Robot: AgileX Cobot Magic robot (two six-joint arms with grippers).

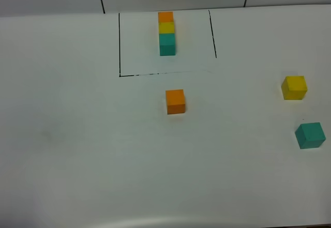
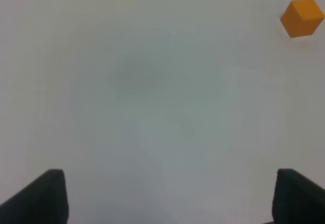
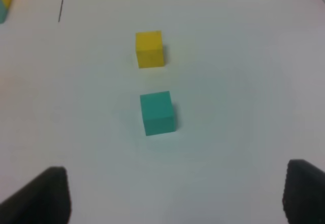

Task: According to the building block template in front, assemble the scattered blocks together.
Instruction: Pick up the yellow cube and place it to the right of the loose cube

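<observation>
Left hand (image 2: 169, 196) hovers spread wide; right hand (image 3: 176, 196) likewise.

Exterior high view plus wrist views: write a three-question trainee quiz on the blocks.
1. Fill in: far to near, the building block template runs orange, yellow, ____.
2. True or false: the orange block lies outside the drawn outline.
3. Which is nearest the right gripper? A yellow block, B teal block, C orange block.
Key: 1 teal; 2 true; 3 B.
</observation>
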